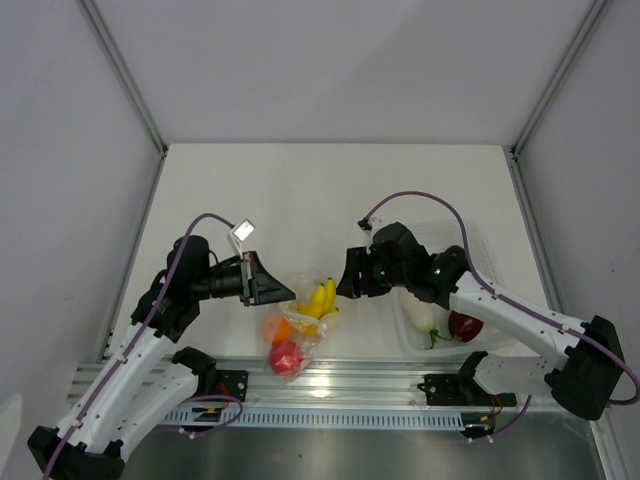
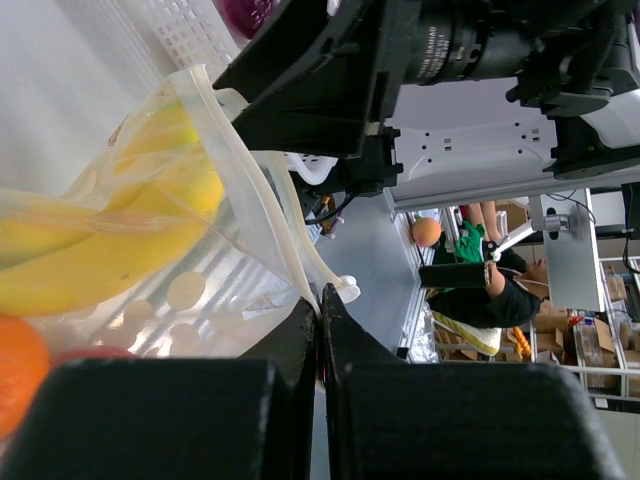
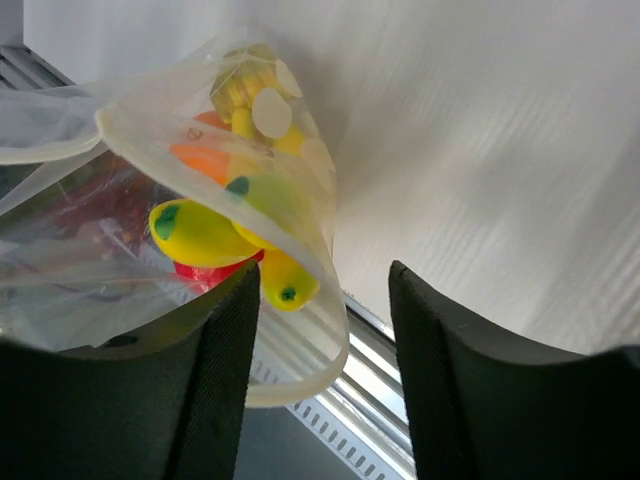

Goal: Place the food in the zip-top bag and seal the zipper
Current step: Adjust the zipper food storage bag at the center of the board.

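The zip-top bag (image 1: 305, 335) lies at the table's near edge. It holds the yellow banana bunch (image 1: 320, 300), an orange ball (image 1: 277, 328) and a red fruit (image 1: 287, 357). My left gripper (image 1: 285, 294) is shut on the bag's mouth edge; in the left wrist view (image 2: 320, 305) the zipper strips (image 2: 250, 190) run into the closed jaws. My right gripper (image 1: 343, 283) is open at the other side of the mouth. In the right wrist view (image 3: 322, 270) the curved zipper rim (image 3: 340, 330) hangs between the fingers, unclamped, with bananas (image 3: 200, 235) behind it.
A clear ridged tray (image 1: 480, 250) at the right holds a white oblong piece (image 1: 420, 318) with green stem and a red fruit. A purple piece (image 2: 245, 12) shows in the left wrist view. A metal rail (image 1: 350, 380) borders the near edge.
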Tool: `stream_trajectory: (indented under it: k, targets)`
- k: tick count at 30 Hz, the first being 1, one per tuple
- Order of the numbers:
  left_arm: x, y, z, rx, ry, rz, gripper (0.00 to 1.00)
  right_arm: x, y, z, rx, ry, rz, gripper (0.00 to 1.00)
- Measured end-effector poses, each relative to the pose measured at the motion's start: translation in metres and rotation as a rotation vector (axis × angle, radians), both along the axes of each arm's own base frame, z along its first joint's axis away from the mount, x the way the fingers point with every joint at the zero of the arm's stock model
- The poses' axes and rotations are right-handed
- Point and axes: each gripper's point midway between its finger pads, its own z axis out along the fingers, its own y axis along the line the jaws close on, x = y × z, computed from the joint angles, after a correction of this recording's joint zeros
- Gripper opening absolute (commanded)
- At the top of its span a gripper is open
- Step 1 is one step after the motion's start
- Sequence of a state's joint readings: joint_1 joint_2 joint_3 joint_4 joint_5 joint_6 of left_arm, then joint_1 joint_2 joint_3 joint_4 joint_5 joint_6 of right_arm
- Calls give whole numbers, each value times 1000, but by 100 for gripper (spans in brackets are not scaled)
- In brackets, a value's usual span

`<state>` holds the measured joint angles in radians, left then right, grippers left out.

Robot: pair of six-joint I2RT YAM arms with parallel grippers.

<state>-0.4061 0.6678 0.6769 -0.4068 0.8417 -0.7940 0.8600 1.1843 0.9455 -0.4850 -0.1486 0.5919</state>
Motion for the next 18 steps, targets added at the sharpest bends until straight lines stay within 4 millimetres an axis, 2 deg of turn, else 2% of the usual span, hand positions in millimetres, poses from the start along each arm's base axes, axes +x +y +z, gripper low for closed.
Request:
stream_trajectory:
  k: [1,4,5,8,10,11,13,15,18]
  targets:
    - [0,0,0,-1,-1,0,1,2,4,-3,0,-1,11,48]
    - [-1,0,1,-3,-6,0,1,5,11,-15,-18,4,43,7]
    - [-1,0,1,-3,-7,0,1,7,13,-20,-30,7,52,0]
    - [-1,1,1,-1,-5,1,1,10,16,-31,-69,25,51,0]
    - [-2,1,0,2,-3,1,0,13,19,-26,-81,7,51,0]
    - [-1,1,-1,5,-6,3,0,14,21,-19,-79,-7,54,0]
    - [1,1,-2,11,-2,9,1,20,30,6,-53,-63,60,0]
    - [5,0,-5,17,6,16,0,27,41,43,-7,-132,66,0]
    - [11,-2,0,21,11,23,1,30,60,110,81,-264,86,0]
